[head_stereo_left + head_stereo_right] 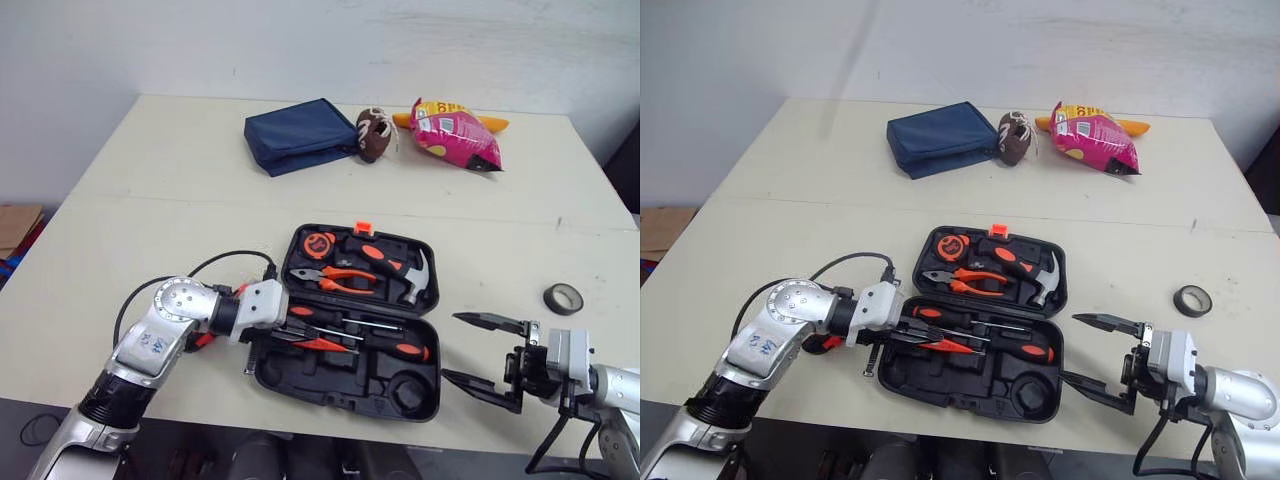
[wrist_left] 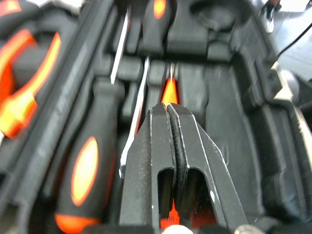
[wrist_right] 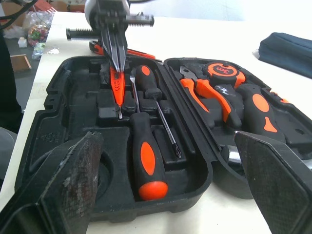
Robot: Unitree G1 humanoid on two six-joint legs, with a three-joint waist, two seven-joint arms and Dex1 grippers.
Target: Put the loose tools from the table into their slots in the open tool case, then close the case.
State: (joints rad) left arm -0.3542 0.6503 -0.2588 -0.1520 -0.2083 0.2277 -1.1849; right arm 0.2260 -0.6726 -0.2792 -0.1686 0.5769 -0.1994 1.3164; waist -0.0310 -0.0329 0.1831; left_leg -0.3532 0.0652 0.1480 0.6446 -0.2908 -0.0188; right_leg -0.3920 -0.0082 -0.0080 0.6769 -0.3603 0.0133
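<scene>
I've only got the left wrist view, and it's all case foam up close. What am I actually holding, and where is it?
Observer: The left gripper is shut on a slim orange tool. Its tip points down into the near half of the tool case, beside a large screwdriver.
Operator: And my right gripper?
Observer: The right gripper is open and empty, by the case's right front corner.
Operator: Is the tape in yet?
Observer: No. The black tape roll lies on the table, to the right of the case.
</scene>
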